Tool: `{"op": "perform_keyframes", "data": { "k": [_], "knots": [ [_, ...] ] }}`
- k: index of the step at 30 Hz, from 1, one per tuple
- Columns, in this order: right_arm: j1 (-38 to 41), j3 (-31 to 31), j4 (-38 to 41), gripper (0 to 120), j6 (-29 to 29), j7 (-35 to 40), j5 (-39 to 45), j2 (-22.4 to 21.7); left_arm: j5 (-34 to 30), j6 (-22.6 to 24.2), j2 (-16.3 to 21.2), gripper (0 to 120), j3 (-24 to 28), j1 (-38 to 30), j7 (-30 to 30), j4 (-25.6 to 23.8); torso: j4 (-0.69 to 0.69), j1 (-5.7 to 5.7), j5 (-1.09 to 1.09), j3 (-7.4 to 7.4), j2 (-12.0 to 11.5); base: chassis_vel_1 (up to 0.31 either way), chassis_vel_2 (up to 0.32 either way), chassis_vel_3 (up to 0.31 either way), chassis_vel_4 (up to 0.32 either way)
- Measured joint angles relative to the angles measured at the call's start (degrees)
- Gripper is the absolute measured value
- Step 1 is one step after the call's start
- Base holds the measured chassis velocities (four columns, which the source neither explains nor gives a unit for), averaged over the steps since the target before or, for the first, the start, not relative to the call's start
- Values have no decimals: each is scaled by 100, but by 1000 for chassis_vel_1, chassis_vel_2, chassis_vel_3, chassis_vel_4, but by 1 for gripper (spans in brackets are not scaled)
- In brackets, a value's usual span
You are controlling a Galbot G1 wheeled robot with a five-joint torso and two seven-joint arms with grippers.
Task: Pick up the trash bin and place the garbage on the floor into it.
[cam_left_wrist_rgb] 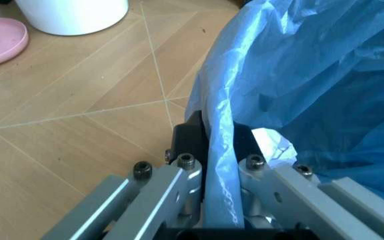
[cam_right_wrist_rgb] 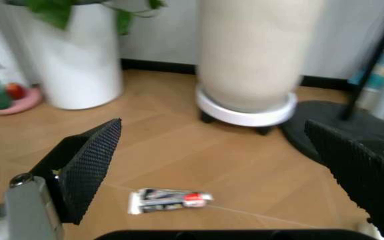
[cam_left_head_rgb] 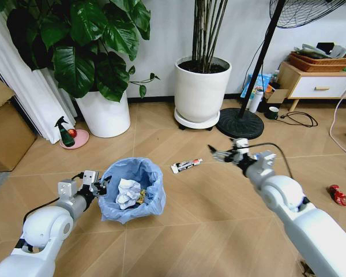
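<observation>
The trash bin [cam_left_head_rgb: 132, 190], lined with a crinkly light-blue bag [cam_left_wrist_rgb: 312, 75], is low in front of me on the floor [cam_left_head_rgb: 207, 202]. A white paper wad [cam_left_head_rgb: 127, 192] and a yellow scrap lie inside it. My left gripper [cam_left_head_rgb: 101, 186] is shut on the bin's near-left rim, with its fingers [cam_left_wrist_rgb: 185, 137] clamped over the bag's edge. My right gripper [cam_left_head_rgb: 222, 154] hangs open, pads [cam_right_wrist_rgb: 88, 165] wide apart, just right of a tube-shaped wrapper [cam_left_head_rgb: 186, 165] [cam_right_wrist_rgb: 168, 199] on the floor. A red crushed wrapper [cam_left_head_rgb: 338, 196] lies far right.
Two big white plant pots [cam_left_head_rgb: 105, 112] [cam_left_head_rgb: 200, 92] stand at the back wall. A fan's black base [cam_left_head_rgb: 240, 123] stands behind the right gripper. A spray bottle on a pink dish [cam_left_head_rgb: 74, 138], a cardboard box [cam_left_head_rgb: 6, 130], a wooden cabinet [cam_left_head_rgb: 317, 83] and cables [cam_left_head_rgb: 300, 119] edge the room.
</observation>
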Motion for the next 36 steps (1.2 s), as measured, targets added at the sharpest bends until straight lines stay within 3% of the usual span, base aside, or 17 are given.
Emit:
{"op": "perform_keyframes", "data": {
  "k": [18, 36],
  "knots": [
    [-1226, 974, 221, 100, 141, 233, -419, 501, -9, 0, 7, 2, -105, 72, 32, -61, 1, 0, -1, 0, 0, 0, 0, 0, 0],
    [-1290, 968, 239, 100, 176, 183, -440, 590, 17, -10, 26, 2, -128, 104, 52, -94, 1, 0, -1, 0, 0, 0, 0, 0, 0]
  ]
}}
